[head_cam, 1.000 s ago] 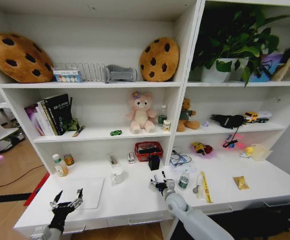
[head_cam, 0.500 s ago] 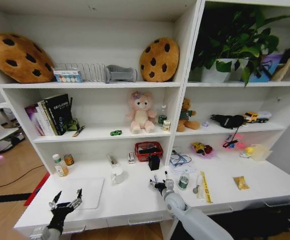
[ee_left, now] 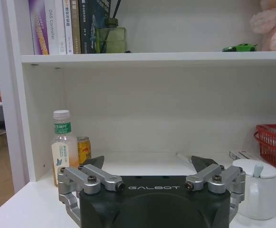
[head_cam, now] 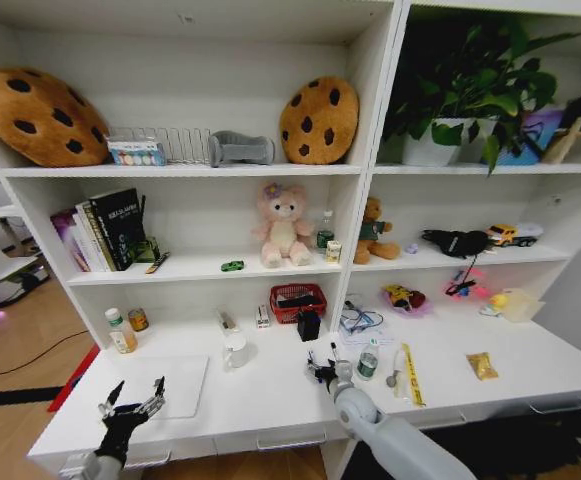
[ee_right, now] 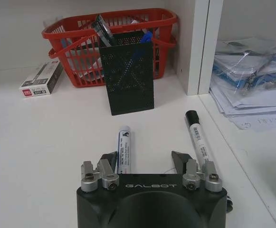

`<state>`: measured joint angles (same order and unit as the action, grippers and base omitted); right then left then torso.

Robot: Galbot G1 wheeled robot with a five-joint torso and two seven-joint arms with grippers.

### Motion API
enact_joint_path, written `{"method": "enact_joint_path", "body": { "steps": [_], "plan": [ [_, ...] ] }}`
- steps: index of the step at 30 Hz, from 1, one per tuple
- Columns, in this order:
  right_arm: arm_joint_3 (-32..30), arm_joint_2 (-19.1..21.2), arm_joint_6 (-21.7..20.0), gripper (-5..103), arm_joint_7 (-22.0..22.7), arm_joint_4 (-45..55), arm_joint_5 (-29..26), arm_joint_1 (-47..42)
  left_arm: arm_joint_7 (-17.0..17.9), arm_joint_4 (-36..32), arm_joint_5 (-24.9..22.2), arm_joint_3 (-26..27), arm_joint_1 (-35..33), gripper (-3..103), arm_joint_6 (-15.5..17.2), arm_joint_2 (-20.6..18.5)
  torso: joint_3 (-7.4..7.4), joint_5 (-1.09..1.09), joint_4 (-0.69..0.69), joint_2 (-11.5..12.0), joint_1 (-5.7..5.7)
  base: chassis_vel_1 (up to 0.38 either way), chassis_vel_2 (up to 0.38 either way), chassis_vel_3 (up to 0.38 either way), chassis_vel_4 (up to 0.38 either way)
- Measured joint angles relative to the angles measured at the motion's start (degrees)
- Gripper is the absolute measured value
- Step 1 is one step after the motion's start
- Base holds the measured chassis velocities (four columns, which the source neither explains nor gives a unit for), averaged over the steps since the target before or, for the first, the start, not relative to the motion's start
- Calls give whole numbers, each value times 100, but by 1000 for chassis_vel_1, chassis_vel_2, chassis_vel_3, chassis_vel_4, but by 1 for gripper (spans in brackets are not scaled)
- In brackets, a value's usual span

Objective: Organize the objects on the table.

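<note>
Two markers (ee_right: 124,148) lay on table (head_cam: 270,395) under my right gripper (ee_right: 145,161), jaws apart (black mesh holder (ee_right: 127,78) beyond); left gripper (head_cam: 130,402), jaws apart, hovered near flat white board.

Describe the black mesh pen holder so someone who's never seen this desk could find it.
On the white desk, find the red basket by the shelf divider. The pen holder stands directly before it, a dark perforated box holding pens, unlike the two markers lying flat nearby.
</note>
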<state>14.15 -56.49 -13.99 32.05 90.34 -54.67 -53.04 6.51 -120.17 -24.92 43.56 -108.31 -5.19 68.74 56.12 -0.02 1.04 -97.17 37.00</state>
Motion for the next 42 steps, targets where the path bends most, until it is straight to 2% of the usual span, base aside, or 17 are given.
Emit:
{"method": "enact_joint_path", "body": {
  "steps": [1,4,5,6,7,9,10,13,23,30,32,34,42],
  "plan": [
    [0,2,-4,62,1,10,0,-5,1,-11,0,1,-1,100,0,-3,1,1,-1,0,0,0,0,0,0],
    [0,2,-6,57,2,13,0,-6,2,-23,-2,2,-4,100,0,-5,1,1,-2,1,0,0,0,0,0],
    [3,2,-8,46,3,13,-1,-8,3,-47,-6,3,-11,100,0,-7,1,2,-2,1,1,0,0,0,0],
    [14,3,-8,41,3,14,-2,-8,3,-55,-12,6,-14,100,0,-7,1,2,-3,1,1,0,0,0,0],
    [14,3,-8,41,3,14,-2,-8,3,-55,-12,6,-14,100,0,-7,1,2,-3,1,1,0,0,0,0],
    [47,1,-9,30,2,15,-2,-5,4,-54,-27,23,-14,100,0,-7,1,2,-3,1,1,0,0,0,0],
    [47,1,-9,30,2,15,-2,-5,4,-54,-27,23,-14,100,0,-7,1,2,-3,1,1,0,0,0,0],
    [84,-23,-10,14,0,-13,-4,23,6,-48,-44,41,-11,100,0,-8,1,2,-2,0,1,0,0,0,0],
    [123,-67,-12,12,-19,-41,-5,94,10,-9,-48,41,-4,100,0,12,2,3,-3,1,1,0,0,0,0],
    [72,22,131,12,-309,224,673,86,11,25,-33,28,3,100,-7,29,4,5,-4,4,4,0,0,0,0],
    [-29,84,276,12,-472,335,1121,93,18,13,-33,28,11,100,-7,27,3,5,-3,3,4,0,0,0,0],
    [-90,115,348,12,-548,372,1332,128,22,9,-30,20,14,100,-7,28,3,5,-2,3,4,0,0,0,0],
    [-186,226,690,12,-882,379,1793,600,30,-13,-2,5,1,100,-7,51,2,2,-2,1,2,0,0,0,0]
  ]
}}
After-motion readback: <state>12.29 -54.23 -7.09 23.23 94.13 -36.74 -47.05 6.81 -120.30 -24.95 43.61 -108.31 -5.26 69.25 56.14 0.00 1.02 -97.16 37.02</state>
